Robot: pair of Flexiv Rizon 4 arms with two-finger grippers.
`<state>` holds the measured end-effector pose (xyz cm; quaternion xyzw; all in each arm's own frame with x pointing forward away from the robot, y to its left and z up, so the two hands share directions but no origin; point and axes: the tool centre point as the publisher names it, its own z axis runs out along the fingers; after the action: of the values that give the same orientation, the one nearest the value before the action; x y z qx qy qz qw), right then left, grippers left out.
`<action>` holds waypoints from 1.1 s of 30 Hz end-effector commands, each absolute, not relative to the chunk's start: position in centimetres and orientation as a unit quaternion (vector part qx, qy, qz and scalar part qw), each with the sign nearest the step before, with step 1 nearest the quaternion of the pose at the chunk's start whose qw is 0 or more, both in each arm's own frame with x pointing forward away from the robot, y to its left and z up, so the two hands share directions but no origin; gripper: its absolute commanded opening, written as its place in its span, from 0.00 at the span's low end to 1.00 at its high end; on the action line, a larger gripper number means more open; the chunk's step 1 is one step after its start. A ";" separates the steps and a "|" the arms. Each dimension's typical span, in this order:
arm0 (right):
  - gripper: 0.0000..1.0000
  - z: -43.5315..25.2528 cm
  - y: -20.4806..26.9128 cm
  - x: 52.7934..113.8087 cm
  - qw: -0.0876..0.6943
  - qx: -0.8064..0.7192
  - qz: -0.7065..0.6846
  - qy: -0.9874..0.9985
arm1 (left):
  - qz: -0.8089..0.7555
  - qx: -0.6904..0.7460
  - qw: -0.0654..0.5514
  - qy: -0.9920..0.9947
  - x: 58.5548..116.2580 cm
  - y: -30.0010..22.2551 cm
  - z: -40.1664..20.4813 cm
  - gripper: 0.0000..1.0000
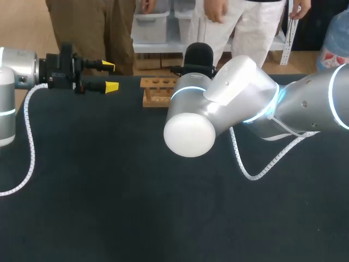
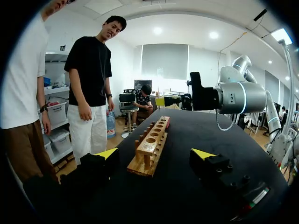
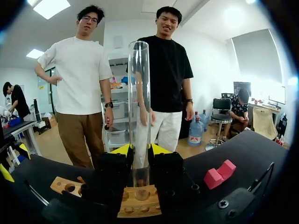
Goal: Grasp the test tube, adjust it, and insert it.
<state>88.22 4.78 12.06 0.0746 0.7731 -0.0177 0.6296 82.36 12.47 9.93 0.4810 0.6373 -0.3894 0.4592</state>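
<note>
Down on the wide black table (image 1: pixel 109 207) the big silver right arm (image 1: pixel 229 103) sweeps in from 3 o'clock and fills the middle, its bulk hiding its own pincer from above. The silver left arm (image 1: pixel 22 68) sits out at 10 o'clock, and the left gripper (image 1: pixel 110 76) is spread wide with nothing in it, pointing toward the pale wooden rack with its row of round holes (image 1: pixel 158 90) up at 12 o'clock. From the right wrist we get the real action: the right gripper (image 3: pixel 139 150) is clamped low on the clear glass test tube (image 3: pixel 139 93), which stands upright, open mouth up and rounded foot right at a rack hole. How deep it sits, I cannot tell. A small pink block (image 3: pixel 219 175) lies on the table off to one side of that gripper. That tube looks light, rigid, slick and breakable, so a gentle squeeze low on the wall, as here, seems wise, and a straight, slow descent.
</note>
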 end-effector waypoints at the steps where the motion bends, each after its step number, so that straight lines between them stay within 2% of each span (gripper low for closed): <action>1: 0.00 11.3 4.8 88.8 0.629 0.075 -0.016 0.773 | -0.389 0.481 0.461 0.636 82.4 12.5 9.8 1.00; 33: 0.00 7.2 5.3 88.2 0.595 0.093 -0.012 0.798 | -0.389 0.481 0.461 0.636 82.4 12.5 9.8 1.00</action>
<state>88.10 5.15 7.40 0.0934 0.7977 -0.0134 0.5957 82.37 12.47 9.93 0.4810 0.6373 -0.3894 0.4592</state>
